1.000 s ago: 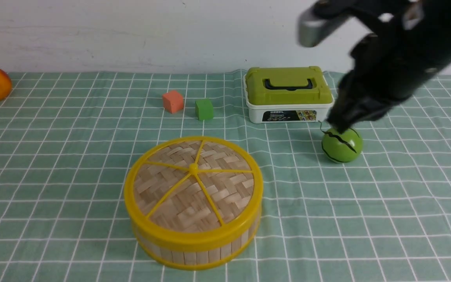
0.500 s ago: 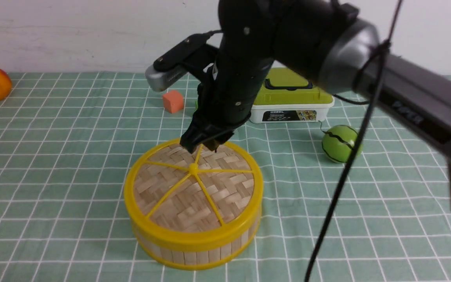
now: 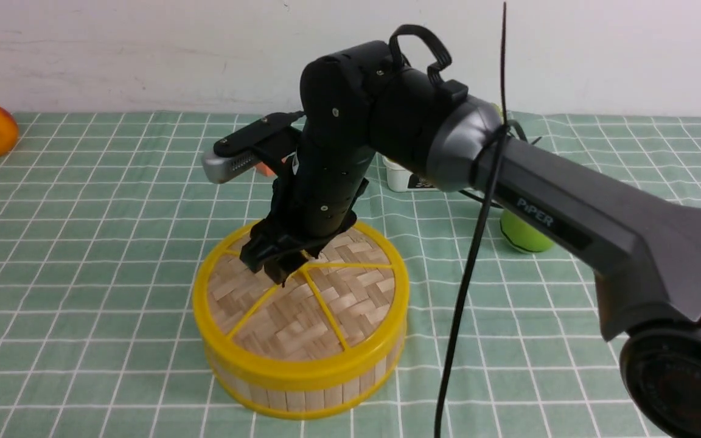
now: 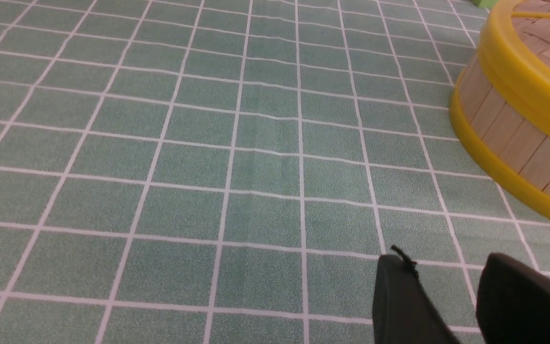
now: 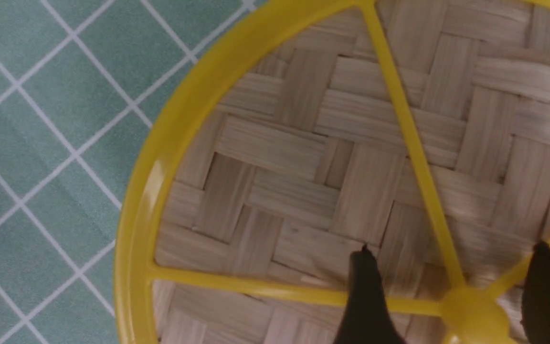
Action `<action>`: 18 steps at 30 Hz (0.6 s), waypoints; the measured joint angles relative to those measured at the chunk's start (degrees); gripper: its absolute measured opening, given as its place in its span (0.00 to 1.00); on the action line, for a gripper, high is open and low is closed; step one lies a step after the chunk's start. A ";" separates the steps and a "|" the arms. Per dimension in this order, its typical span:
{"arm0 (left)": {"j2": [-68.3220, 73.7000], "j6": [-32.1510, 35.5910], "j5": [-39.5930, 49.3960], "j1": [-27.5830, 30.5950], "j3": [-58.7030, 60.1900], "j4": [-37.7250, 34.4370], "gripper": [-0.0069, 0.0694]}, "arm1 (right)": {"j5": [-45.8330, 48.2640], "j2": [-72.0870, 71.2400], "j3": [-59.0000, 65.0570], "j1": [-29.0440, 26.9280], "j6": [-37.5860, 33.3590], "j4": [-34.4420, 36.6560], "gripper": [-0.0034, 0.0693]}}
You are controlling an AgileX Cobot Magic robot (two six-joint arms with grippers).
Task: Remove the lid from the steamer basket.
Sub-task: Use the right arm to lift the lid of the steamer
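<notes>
Front view, grn checked cloth, white wall, right hand spread over lid.

In the front view the right arm covers most of the white box and part of the green ball, the right gripper hides the centre knob of the lid, and the left wrist view cuts off the steamer basket.
</notes>
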 joint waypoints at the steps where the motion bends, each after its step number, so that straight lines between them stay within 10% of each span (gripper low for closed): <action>1: 0.00 0.00 0.00 0.00 0.00 0.00 0.40 | 0.00 0.13 0.00 0.00 0.00 0.00 0.55; 11: 0.00 0.00 0.00 0.00 0.00 0.00 0.40 | -0.12 0.13 -0.52 0.00 0.00 -1.03 0.15; 18: 0.00 0.00 0.00 0.00 0.00 0.00 0.40 | 2.10 -2.35 -0.60 0.16 0.00 -3.33 0.15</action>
